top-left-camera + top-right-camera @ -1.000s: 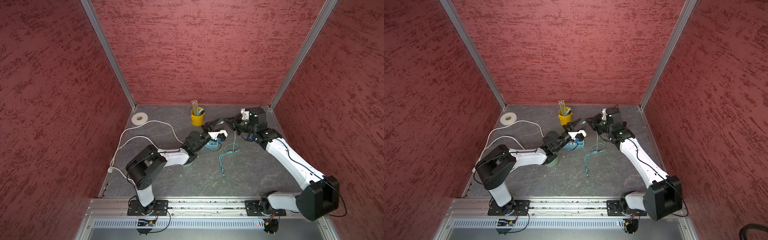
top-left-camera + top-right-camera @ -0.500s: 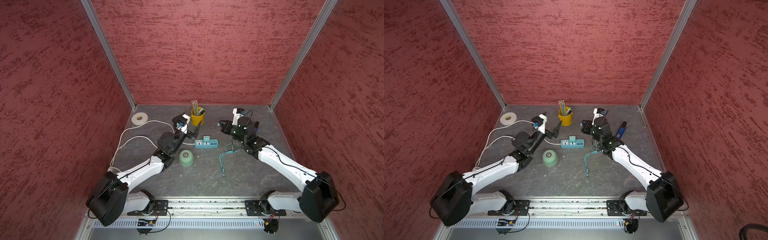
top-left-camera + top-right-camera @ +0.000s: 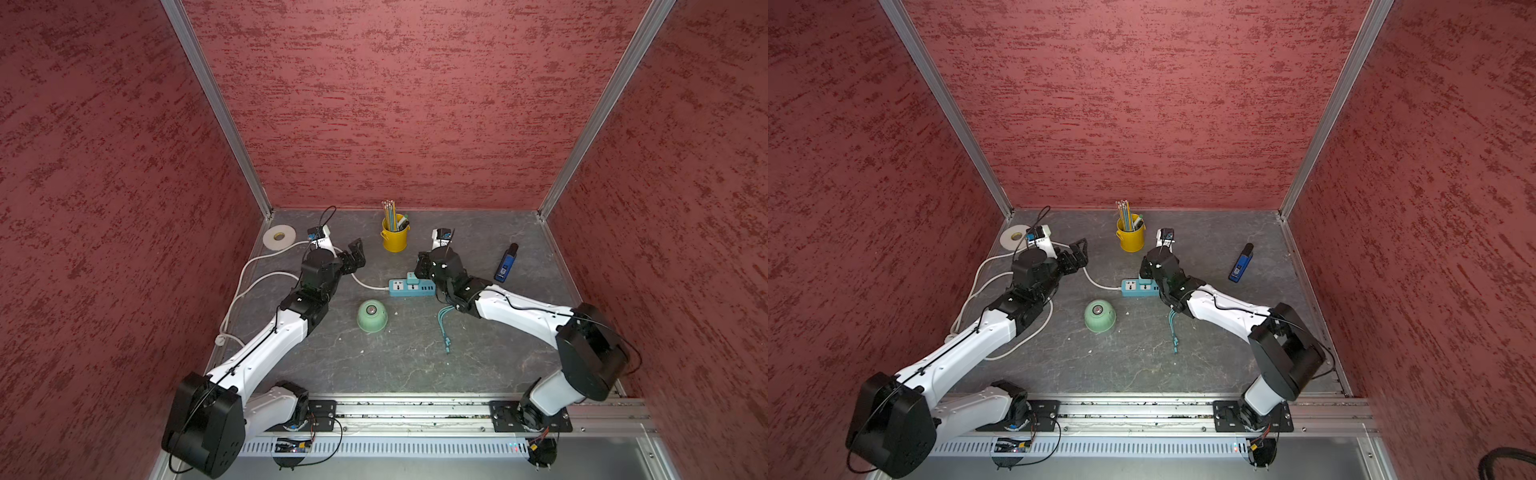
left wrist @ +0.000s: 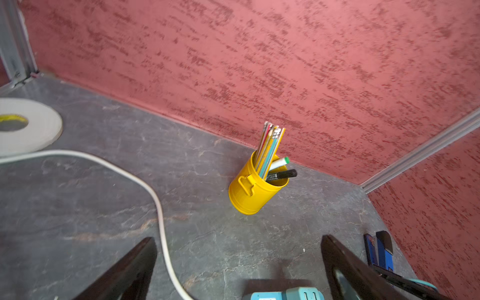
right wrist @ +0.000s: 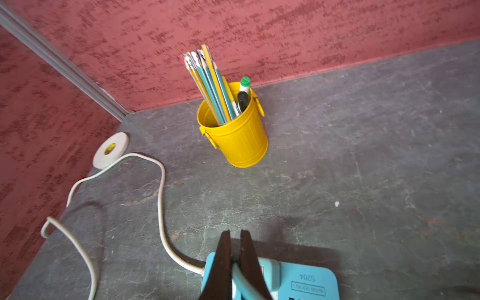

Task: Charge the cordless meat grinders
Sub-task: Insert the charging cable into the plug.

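- My left gripper (image 3: 356, 251) hangs empty, fingers wide apart; the pale mint-green dome-shaped grinder (image 3: 372, 316) sits just nearer, mid-table.
- My right gripper (image 5: 235, 235) is clamped on the thin teal cable (image 3: 443, 328), right of the grinder.

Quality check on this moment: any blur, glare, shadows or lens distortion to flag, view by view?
In both top views: even light, sharp, wide-angle splays the wall posts. Left wrist view: tape roll bright and soft at the edge; left gripper dark, blurred. Right wrist view: pencil cup crisp; right gripper, shut on the teal cable, dark and close, soft shadow on the table.
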Robot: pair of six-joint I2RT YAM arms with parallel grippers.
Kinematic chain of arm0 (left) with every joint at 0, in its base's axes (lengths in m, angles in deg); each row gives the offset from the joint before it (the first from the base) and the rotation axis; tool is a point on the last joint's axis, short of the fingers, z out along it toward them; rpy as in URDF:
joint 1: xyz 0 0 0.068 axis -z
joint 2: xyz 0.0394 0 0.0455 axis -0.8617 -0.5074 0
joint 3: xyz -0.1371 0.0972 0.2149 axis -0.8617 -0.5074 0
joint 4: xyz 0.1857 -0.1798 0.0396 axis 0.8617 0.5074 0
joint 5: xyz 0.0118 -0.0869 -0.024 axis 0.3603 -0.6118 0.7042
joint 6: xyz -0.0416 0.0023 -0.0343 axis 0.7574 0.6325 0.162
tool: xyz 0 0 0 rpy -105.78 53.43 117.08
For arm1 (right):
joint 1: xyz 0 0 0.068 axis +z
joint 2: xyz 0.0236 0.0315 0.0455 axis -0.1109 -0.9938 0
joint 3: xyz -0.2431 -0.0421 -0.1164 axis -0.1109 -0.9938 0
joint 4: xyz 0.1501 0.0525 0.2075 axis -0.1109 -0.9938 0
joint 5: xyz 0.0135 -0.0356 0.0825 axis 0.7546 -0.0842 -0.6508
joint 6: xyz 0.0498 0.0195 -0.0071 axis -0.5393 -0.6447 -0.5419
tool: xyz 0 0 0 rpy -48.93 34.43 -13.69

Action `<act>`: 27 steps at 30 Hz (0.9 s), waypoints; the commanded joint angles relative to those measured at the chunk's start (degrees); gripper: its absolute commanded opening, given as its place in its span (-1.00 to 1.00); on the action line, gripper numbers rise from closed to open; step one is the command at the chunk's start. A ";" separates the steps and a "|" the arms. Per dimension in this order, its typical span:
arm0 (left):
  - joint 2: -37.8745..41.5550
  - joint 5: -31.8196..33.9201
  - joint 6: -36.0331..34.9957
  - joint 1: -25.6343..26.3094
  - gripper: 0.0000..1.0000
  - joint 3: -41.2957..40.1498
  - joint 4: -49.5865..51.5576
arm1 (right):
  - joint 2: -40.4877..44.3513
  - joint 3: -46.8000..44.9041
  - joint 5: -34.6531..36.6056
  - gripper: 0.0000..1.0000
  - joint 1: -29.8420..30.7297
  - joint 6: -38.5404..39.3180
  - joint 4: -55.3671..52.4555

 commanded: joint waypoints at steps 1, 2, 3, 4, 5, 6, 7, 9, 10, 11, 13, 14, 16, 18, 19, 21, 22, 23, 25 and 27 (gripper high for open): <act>1.81 0.99 3.98 -0.66 1.00 1.57 5.48 | -1.68 2.97 5.22 -1.00 1.58 -3.94 -5.08; 2.13 0.98 3.93 -0.83 1.00 1.44 5.87 | -2.37 3.57 5.88 -1.00 1.80 -4.19 -6.14; 2.46 0.99 3.94 -1.01 1.00 1.39 6.32 | -2.89 4.04 6.38 -1.00 2.02 -4.22 -6.98; 2.79 1.05 4.00 -1.19 1.00 1.35 6.67 | -3.35 4.27 6.41 -1.00 2.23 -3.82 -7.23; 3.04 0.92 3.99 -1.41 1.00 1.14 6.88 | -3.80 4.36 6.51 -1.00 2.31 -3.60 -7.36; 3.12 0.86 4.05 -1.63 1.00 1.01 6.90 | -4.19 4.47 6.51 -1.00 2.39 -3.42 -7.51; 3.22 0.76 4.05 -1.78 1.00 0.85 7.02 | -4.79 4.71 6.51 -1.00 2.53 -3.20 -7.86; 3.20 0.56 4.09 -2.04 1.00 0.61 7.09 | -5.76 4.49 6.53 -1.00 2.62 -3.21 -8.07; 3.27 0.46 4.23 -2.16 1.00 0.48 7.15 | -6.20 4.41 6.43 -1.00 2.69 -3.21 -8.02; 3.30 0.40 4.21 -2.25 1.00 0.40 7.15 | -6.47 4.46 6.36 -1.00 2.75 -3.23 -8.02; 3.33 0.33 4.20 -2.43 1.00 0.39 7.37 | -6.83 4.84 6.50 -1.00 3.01 -3.06 -8.27; 3.32 0.27 4.21 -2.50 1.00 0.30 7.35 | -7.11 4.84 6.64 -1.00 3.08 -2.98 -8.32; 3.25 0.21 4.22 -2.60 1.00 0.29 7.35 | -7.46 4.92 6.81 -1.00 3.11 -2.80 -8.10; 3.27 0.19 4.22 -2.69 1.00 0.30 7.40 | -7.86 4.98 7.10 -1.00 3.11 -2.40 -7.89; 3.17 0.16 4.16 -2.77 1.00 0.30 7.31 | -8.08 5.07 7.21 -1.00 3.11 -2.15 -7.83; 3.18 0.10 4.22 -2.82 1.00 0.30 7.31 | -8.26 5.07 7.31 -1.00 3.11 -1.87 -7.70; 3.18 0.09 4.20 -2.87 1.00 0.30 7.34 | -8.40 5.07 7.37 -1.00 3.11 -1.83 -7.67; 3.18 0.10 4.19 -2.96 1.00 0.30 7.41 | -8.53 5.15 7.39 -1.00 3.11 -1.61 -7.71; 3.18 0.11 4.21 -3.04 1.00 0.30 7.42 | -8.81 5.11 7.77 -1.00 3.12 -1.31 -7.98; 3.18 0.03 4.23 -3.13 1.00 0.39 7.48 | -8.81 5.07 8.17 -1.00 3.19 -1.04 -8.16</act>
